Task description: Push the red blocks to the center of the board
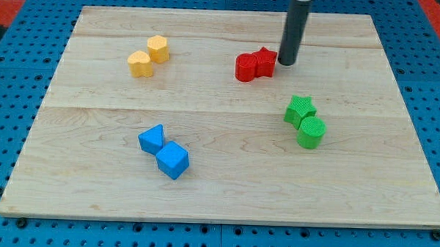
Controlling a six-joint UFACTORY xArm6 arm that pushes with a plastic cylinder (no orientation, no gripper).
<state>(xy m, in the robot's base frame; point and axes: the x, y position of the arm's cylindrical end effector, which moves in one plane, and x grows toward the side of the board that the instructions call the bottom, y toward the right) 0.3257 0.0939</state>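
Note:
Two red blocks touch each other right of the board's middle, toward the view's top: a red cylinder on the left and a red star on the right. My tip stands just right of the red star, touching or nearly touching it. The dark rod rises from there out of the view's top.
The wooden board lies on a blue pegboard. Two yellow blocks sit at the upper left. A blue triangle and blue cube sit lower left. A green star and green cylinder sit at right.

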